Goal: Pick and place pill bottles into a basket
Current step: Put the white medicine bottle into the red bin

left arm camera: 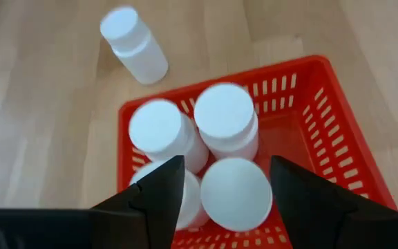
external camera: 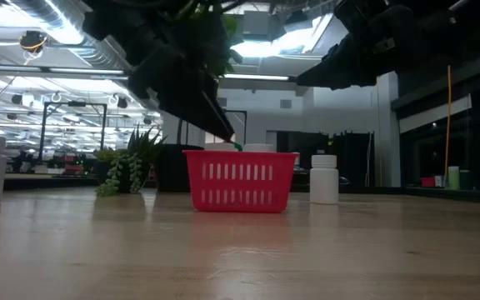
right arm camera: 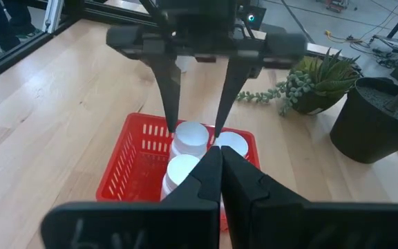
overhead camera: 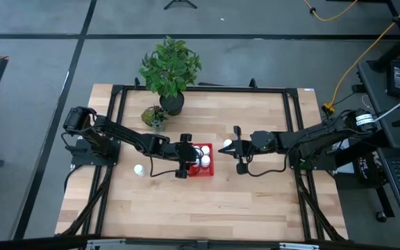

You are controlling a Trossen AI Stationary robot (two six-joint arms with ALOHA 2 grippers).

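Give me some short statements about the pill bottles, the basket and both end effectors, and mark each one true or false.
1. The red mesh-sided plastic basket holds four small white cylindrical pill bottles. True.
2. The left end effector is shut. False: it is open, with one finger on either side of a bottle in the basket.
3. Two bottles stand outside the basket on the wooden table. True.
4. The right end effector holds a bottle. False: it is shut on nothing.

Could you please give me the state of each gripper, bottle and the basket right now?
Left gripper: open, over the basket.
Right gripper: shut, empty, beside the basket.
Basket: upright, four bottles inside.
Bottle right of basket: upright on table.
Bottle left of basket: on table.
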